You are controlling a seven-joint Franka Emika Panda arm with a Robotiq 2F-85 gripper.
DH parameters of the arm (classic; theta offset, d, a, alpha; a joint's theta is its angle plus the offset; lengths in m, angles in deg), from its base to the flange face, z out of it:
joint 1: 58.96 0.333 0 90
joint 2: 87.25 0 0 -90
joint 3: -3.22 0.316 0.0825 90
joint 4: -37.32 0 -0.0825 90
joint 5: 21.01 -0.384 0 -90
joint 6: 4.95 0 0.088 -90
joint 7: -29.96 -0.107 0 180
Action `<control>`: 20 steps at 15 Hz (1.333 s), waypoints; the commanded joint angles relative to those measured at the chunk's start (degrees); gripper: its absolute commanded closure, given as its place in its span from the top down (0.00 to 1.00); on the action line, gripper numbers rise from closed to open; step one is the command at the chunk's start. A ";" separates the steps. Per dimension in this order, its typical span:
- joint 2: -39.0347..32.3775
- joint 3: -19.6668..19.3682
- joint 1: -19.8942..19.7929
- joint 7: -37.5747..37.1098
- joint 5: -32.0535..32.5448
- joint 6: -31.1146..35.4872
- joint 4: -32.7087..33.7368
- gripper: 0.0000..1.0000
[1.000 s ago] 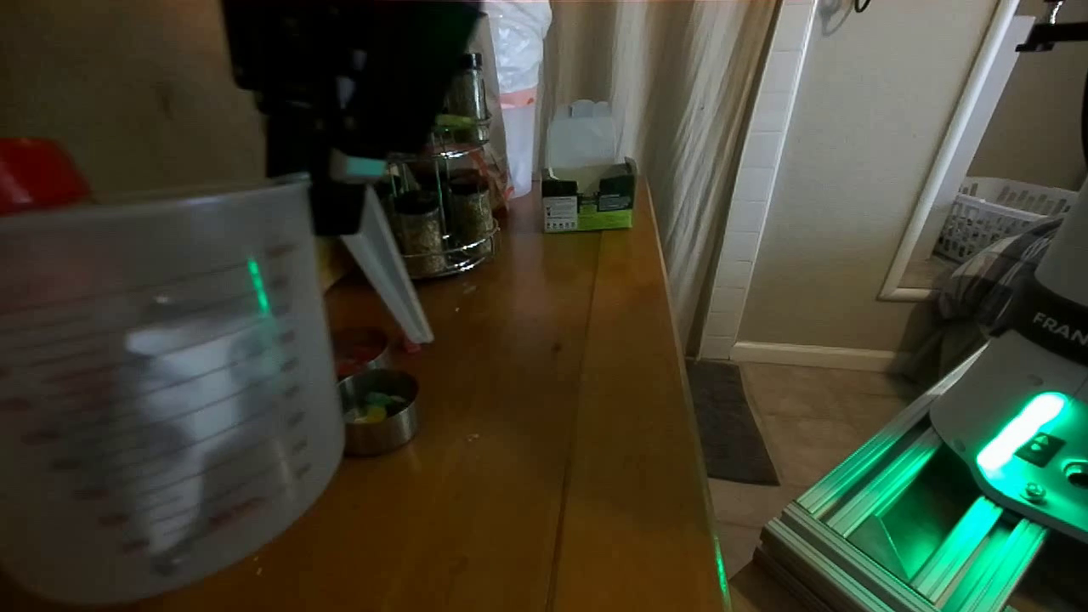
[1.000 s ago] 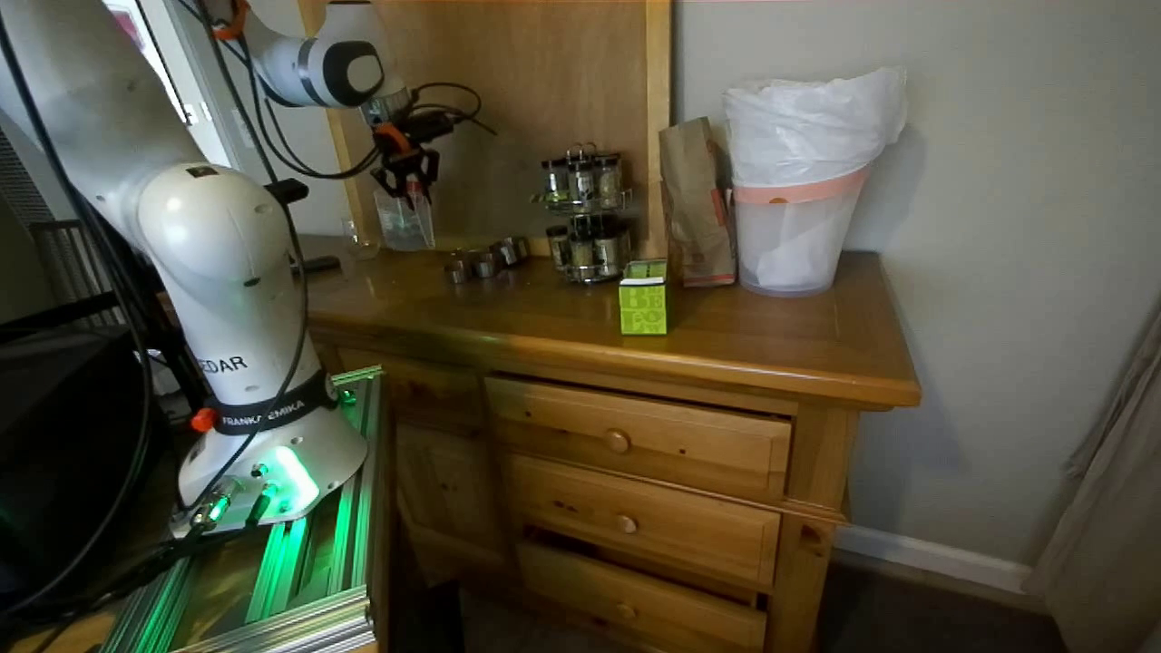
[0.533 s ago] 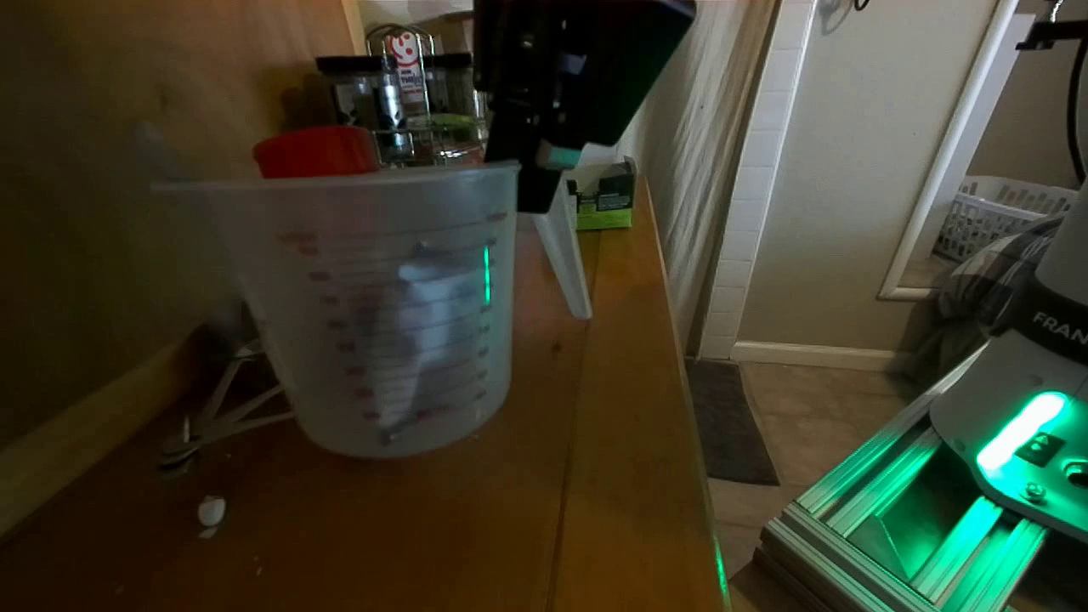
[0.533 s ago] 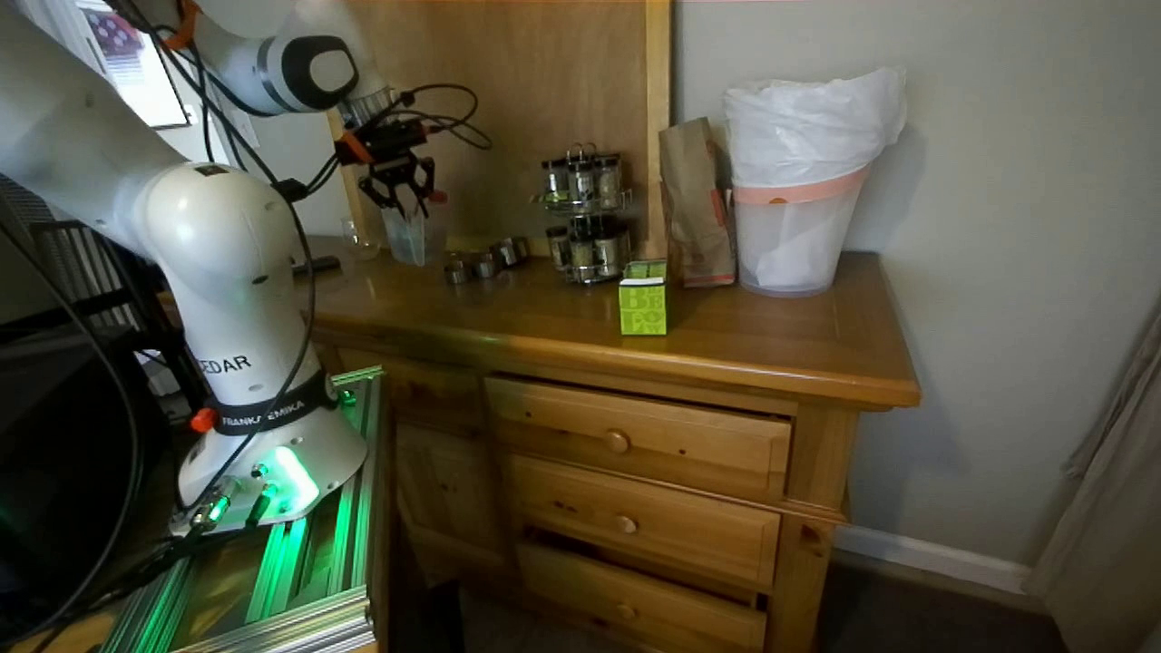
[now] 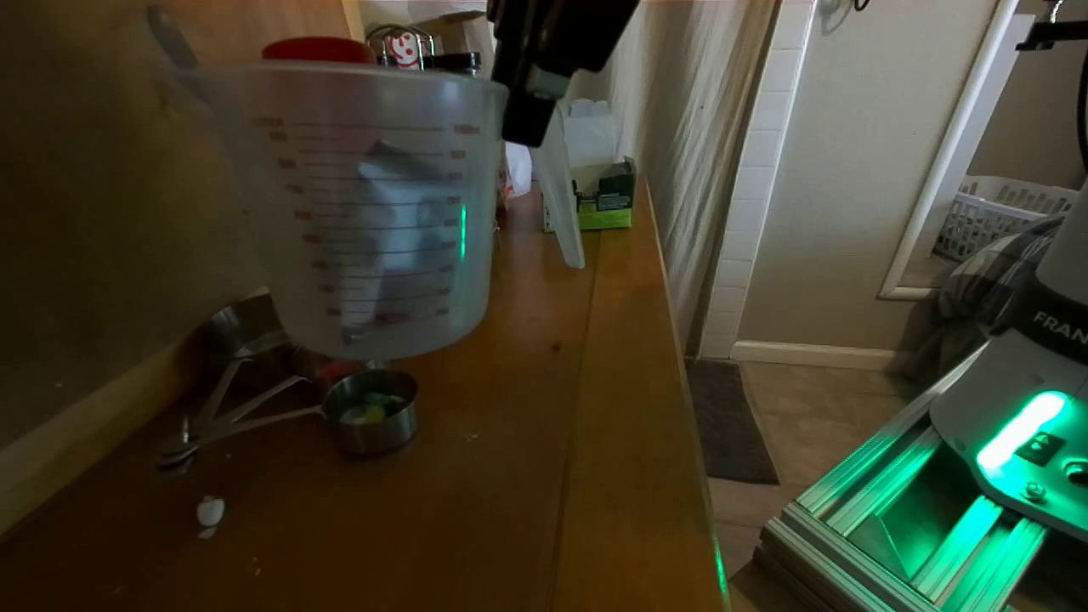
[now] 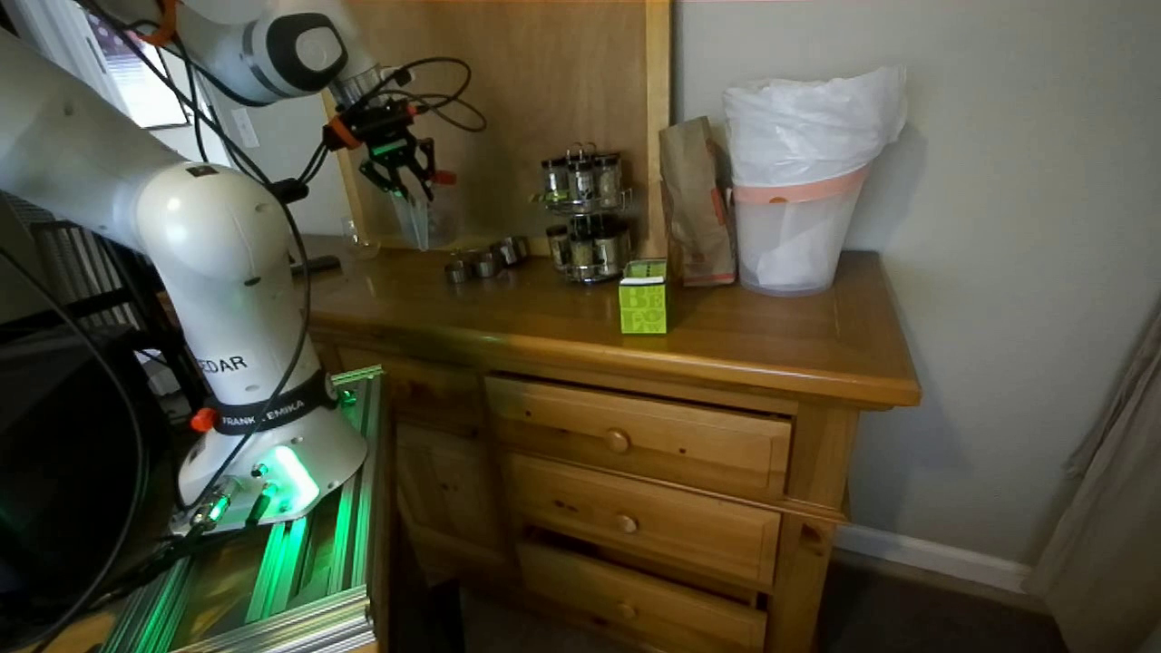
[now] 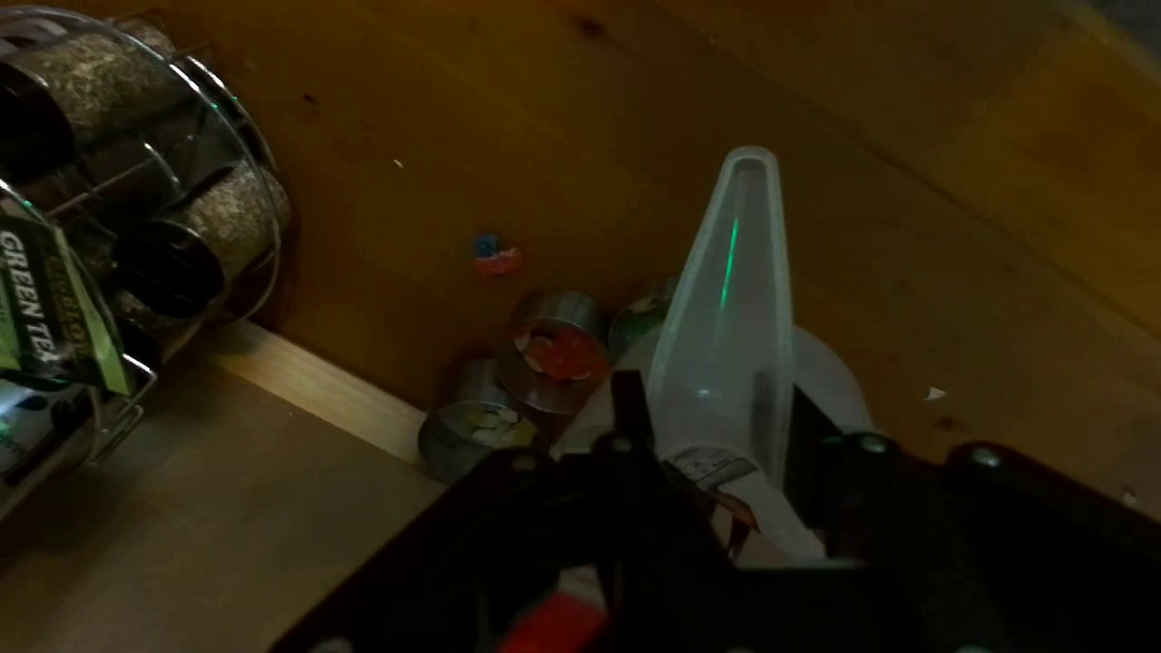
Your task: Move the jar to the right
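Note:
The jar is a translucent plastic measuring jug [image 5: 382, 246] with red scale marks. It holds a pale paper-like item and a red-topped thing [image 5: 319, 49]. In an exterior view it hangs upright above the wooden counter [image 5: 476, 510], over the metal cups; the jug also shows in an exterior view [image 6: 438, 222]. In the wrist view the jug's tapered handle [image 7: 726, 308] lies between the two dark fingers of my gripper [image 7: 721, 426], which is shut on it. My gripper also shows in an exterior view [image 6: 415, 192]. Part of the jug is hidden behind the fingers.
Metal measuring cups [image 5: 372, 416] with coloured bits stand below the jug. A spice rack [image 6: 585, 218], a green box [image 6: 643, 304], a paper bag [image 6: 698, 209] and a lined bin [image 6: 789, 240] stand further along the counter. A wooden panel [image 6: 508, 118] rises behind.
The jug, held in my gripper, has moved along the counter toward the spice rack and dipped, then risen over the last half second, uncovering the metal cups below it.

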 commanded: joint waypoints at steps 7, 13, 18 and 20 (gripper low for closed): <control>-5.58 -5.14 -4.91 -19.94 20.88 -4.60 -0.01 0.11; -7.95 -11.41 -5.06 -20.82 18.52 -4.31 -0.27 0.11; -9.91 -13.36 -5.78 -20.28 19.47 -3.15 -0.26 0.11; -10.69 -13.79 -5.55 -19.21 19.41 -2.44 -0.26 0.11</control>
